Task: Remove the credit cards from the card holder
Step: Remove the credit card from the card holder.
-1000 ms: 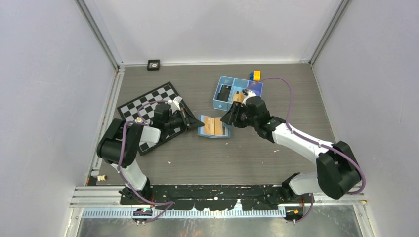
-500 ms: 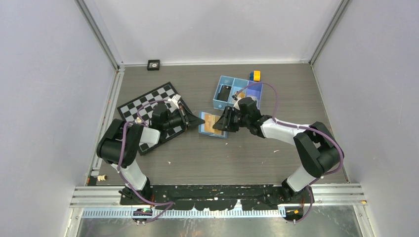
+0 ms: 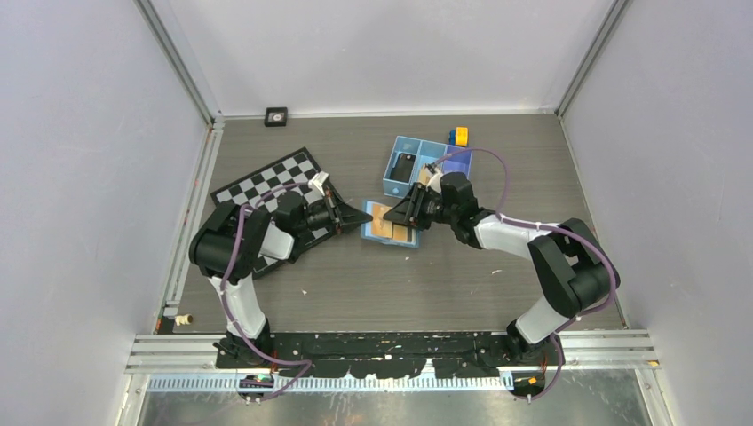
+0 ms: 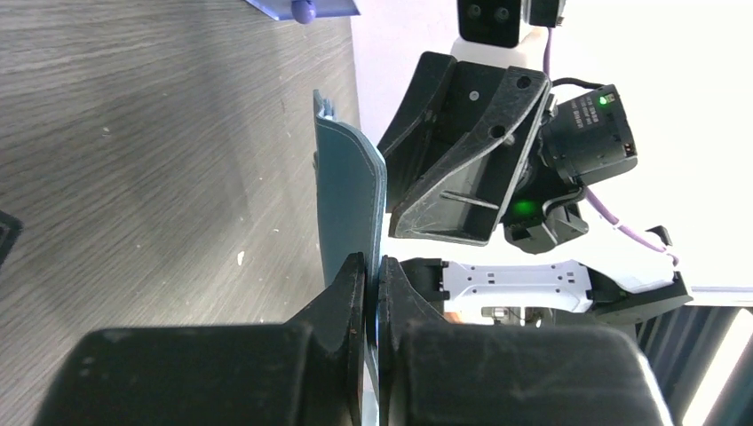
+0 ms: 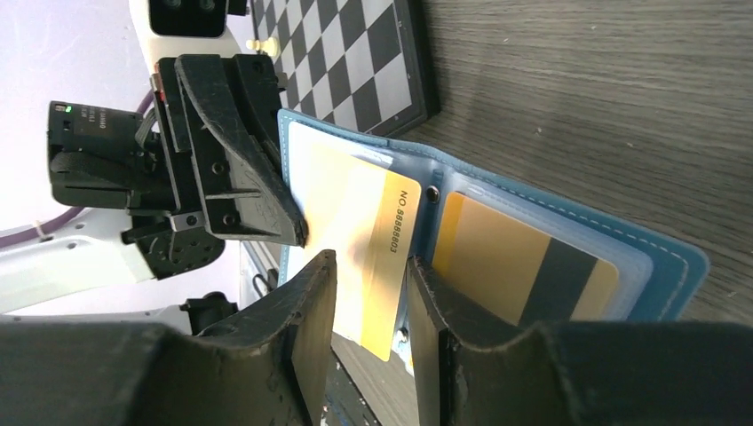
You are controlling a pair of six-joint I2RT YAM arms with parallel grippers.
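The light-blue card holder (image 3: 391,224) is held open above the table, its left panel lifted. My left gripper (image 3: 360,216) is shut on that panel's edge; in the left wrist view the card holder (image 4: 348,191) stands edge-on between the closed jaws. In the right wrist view an orange-tan card (image 5: 355,231) sticks partly out of the left pocket. A second orange card with a black stripe (image 5: 524,266) sits in the right pocket. My right gripper (image 5: 371,284) is open, its fingers on either side of the protruding card's end. The silvery grey card is not visible.
A blue three-compartment tray (image 3: 417,189) stands just behind the card holder, with a black item (image 3: 405,166) in its left compartment. A chessboard (image 3: 266,186) lies under the left arm. A small yellow and blue object (image 3: 458,135) sits behind the tray.
My right gripper moved slightly left at the card holder. My left gripper stayed closed on the holder's left edge, and the holder stayed in about the same place.
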